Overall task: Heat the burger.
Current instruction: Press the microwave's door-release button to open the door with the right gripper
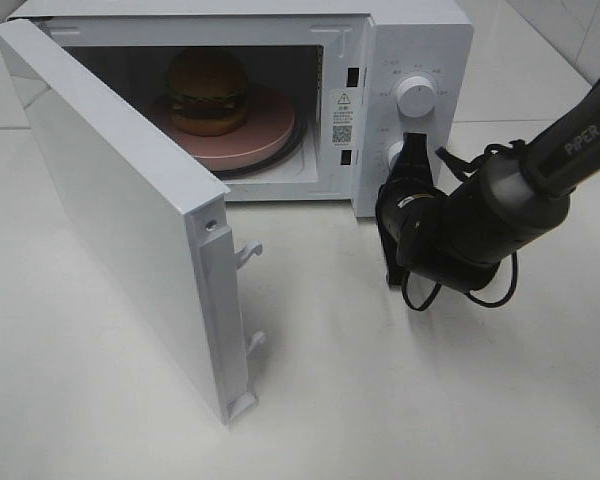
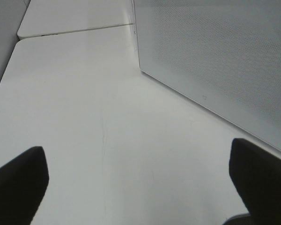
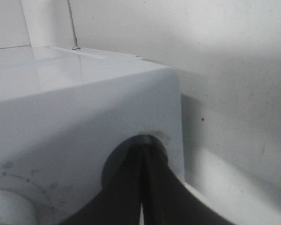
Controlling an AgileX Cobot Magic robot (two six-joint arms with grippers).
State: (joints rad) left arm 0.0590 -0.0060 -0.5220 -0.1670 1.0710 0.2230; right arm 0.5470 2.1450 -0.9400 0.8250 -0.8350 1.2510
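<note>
The burger (image 1: 208,90), with a golden bun, green lettuce and a dark patty, stands on a pink plate (image 1: 265,135) inside the white microwave (image 1: 420,40). The microwave door (image 1: 130,220) is swung wide open to the left. My right gripper (image 1: 412,150) is shut, its tips against the control panel at the lower knob (image 1: 391,154). In the right wrist view the shut fingers (image 3: 131,187) press on the panel with nothing seen between them. My left gripper (image 2: 140,187) shows only in its wrist view, open over bare table beside the door's outer face (image 2: 215,61).
An upper knob (image 1: 416,95) sits above the lower one on the panel. Door latch hooks (image 1: 248,252) stick out from the door's free edge. White table (image 1: 400,400) stretches in front of the microwave, with a seam (image 2: 75,30) between two tabletops.
</note>
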